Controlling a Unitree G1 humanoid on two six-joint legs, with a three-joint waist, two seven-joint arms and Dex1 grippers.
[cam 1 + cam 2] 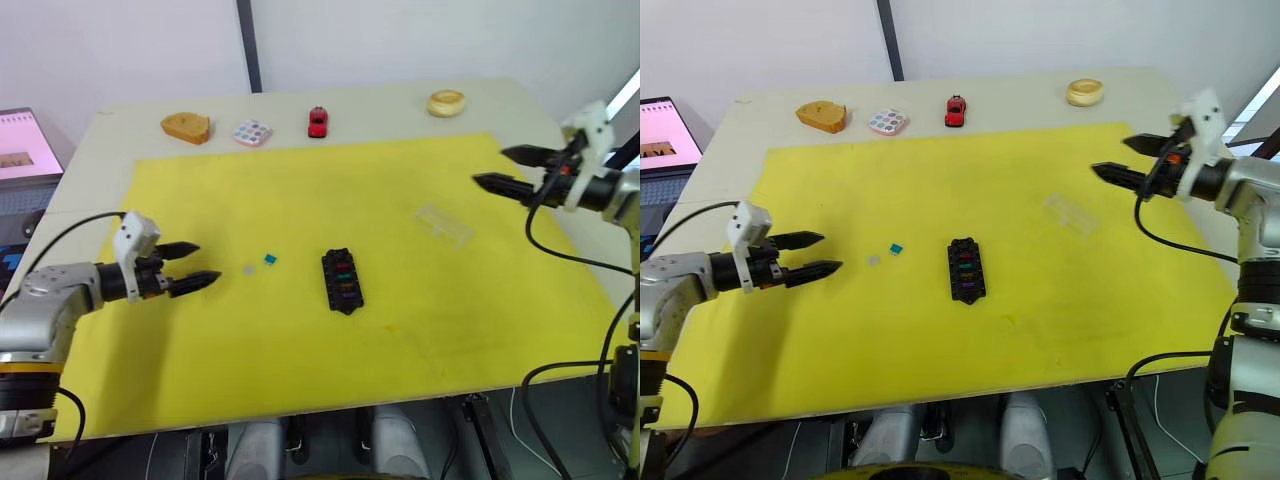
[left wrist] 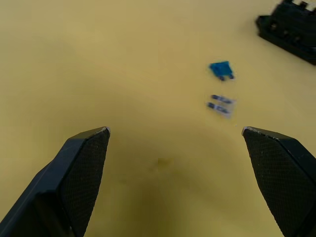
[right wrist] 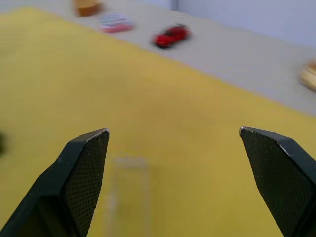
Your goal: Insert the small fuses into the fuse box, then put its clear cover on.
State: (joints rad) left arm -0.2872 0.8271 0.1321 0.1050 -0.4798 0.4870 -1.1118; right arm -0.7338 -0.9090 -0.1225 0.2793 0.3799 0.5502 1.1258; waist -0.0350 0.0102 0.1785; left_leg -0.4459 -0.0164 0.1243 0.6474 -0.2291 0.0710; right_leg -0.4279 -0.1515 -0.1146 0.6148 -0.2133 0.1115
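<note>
The black fuse box (image 1: 342, 280) lies mid-mat with several coloured fuses set in its slots. Two small fuses lie loose on the yellow mat (image 1: 300, 380) to its left: a teal one (image 1: 270, 259) and a grey one (image 1: 249, 268), also seen as the teal fuse (image 2: 221, 69) and grey fuse (image 2: 220, 104). My left gripper (image 1: 203, 265) hovers open just left of them, empty. The clear cover (image 1: 444, 224) rests on the mat right of the box. My right gripper (image 1: 508, 169) is open and empty, above the mat's right side beyond the cover (image 3: 129, 190).
Along the table's far edge sit a slice of bread (image 1: 186, 127), a squarish dotted tray (image 1: 252, 132), a red toy car (image 1: 318, 121) and a beige ring (image 1: 446, 102). A laptop (image 1: 25, 150) stands off the table's left side.
</note>
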